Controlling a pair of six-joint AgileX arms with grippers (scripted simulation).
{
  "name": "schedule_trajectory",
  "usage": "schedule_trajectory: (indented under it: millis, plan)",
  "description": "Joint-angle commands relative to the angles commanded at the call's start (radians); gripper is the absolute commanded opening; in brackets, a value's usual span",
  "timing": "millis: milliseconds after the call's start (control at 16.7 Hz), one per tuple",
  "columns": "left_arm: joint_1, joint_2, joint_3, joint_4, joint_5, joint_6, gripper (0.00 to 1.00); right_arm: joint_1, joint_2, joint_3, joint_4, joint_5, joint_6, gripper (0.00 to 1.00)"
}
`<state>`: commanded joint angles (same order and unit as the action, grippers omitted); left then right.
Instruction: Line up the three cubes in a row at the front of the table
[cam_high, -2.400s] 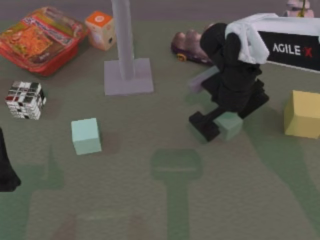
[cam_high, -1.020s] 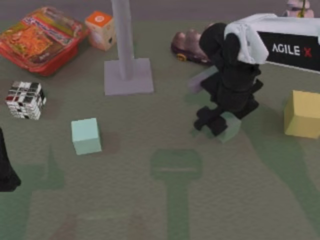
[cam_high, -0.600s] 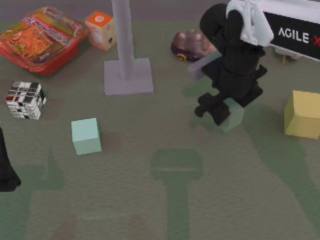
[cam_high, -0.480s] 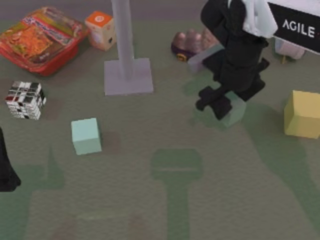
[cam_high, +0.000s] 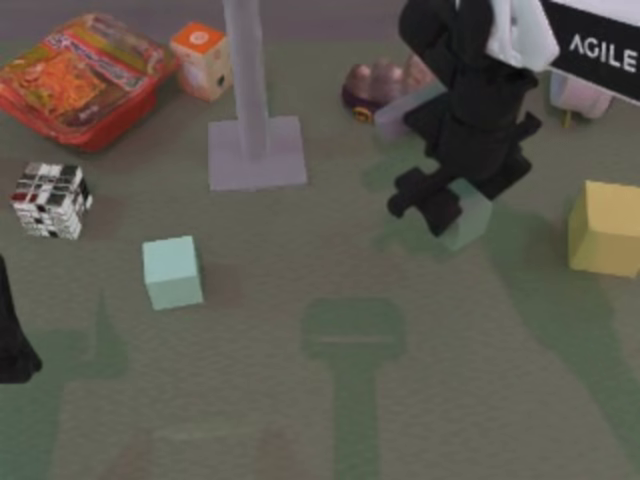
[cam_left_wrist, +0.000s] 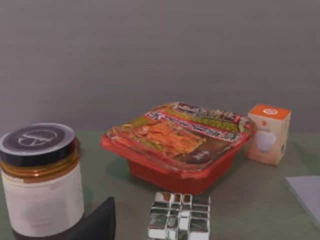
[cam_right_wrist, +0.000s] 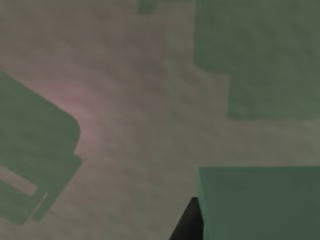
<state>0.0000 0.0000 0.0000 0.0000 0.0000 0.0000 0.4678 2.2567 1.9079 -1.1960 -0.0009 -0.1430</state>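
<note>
top view: right end effector (cam_high: 446, 206), clenched on the small green cube (cam_high: 468, 215), has lifted it off the table (cam_high: 300, 420) toward the far right corner; carry to the front edge comes next.

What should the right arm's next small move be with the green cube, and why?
Probably carry it toward the front edge and lower it there. The right gripper jaws are shut on the small green cube, which appears lifted above the table; the mint cube and yellow cube sit unaligned. The left gripper is parked at the left edge.
</note>
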Motion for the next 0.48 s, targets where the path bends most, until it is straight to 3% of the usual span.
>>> schedule_trajectory:
  millis: [240,480]
  plan:
    - [0.000,0.000,0.000,0.000,0.000,0.000,1.00,0.066,-0.095,-0.122,0.024,0.005,0.184,0.00]
    - [0.000,0.000,0.000,0.000,0.000,0.000,1.00,0.157,-0.238,-0.317,0.059,0.011,0.468,0.00]
